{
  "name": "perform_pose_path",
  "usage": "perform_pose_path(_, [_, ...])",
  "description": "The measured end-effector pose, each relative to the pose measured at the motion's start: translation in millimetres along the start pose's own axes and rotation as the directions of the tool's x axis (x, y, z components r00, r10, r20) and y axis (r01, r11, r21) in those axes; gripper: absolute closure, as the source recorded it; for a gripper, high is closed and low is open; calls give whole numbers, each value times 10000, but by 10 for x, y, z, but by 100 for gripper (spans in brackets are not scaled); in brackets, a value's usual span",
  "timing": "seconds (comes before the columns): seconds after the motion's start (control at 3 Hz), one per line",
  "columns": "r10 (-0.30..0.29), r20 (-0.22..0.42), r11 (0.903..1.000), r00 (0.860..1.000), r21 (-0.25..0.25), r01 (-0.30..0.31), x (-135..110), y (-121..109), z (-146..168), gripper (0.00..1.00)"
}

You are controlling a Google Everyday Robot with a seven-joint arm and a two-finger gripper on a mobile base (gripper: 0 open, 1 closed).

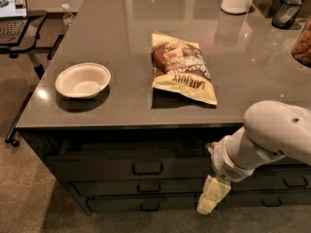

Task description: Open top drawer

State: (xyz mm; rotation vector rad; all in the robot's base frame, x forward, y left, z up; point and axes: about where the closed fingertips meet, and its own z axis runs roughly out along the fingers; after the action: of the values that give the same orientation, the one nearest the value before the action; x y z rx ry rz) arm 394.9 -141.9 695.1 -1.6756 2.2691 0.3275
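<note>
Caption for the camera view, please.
Pincer hangs by the top drawer, below-right of its handle; bowl and bag on the counter.

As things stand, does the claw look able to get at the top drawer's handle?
Probably yes: the claw hangs below and right of the handle on the top drawer, and nothing stands between them.

Rounded white arm (278, 131), cream gripper (208, 206) beneath it
</note>
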Motion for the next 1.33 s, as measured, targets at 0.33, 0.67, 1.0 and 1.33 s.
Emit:
perform_pose_path(0.33, [-68,56,10000,10000,-43,69,-29,-68,122,0])
perform_pose_path(0.67, [-136,107,9998,9999,-115,137,-57,-110,230,0])
perform_pose_path(1.0, [-299,148,9994,9994,-141,301,-96,-187,313,0])
perform_pose_path(1.33, [-512,171,9986,9985,-146,515,-146,-265,366,0])
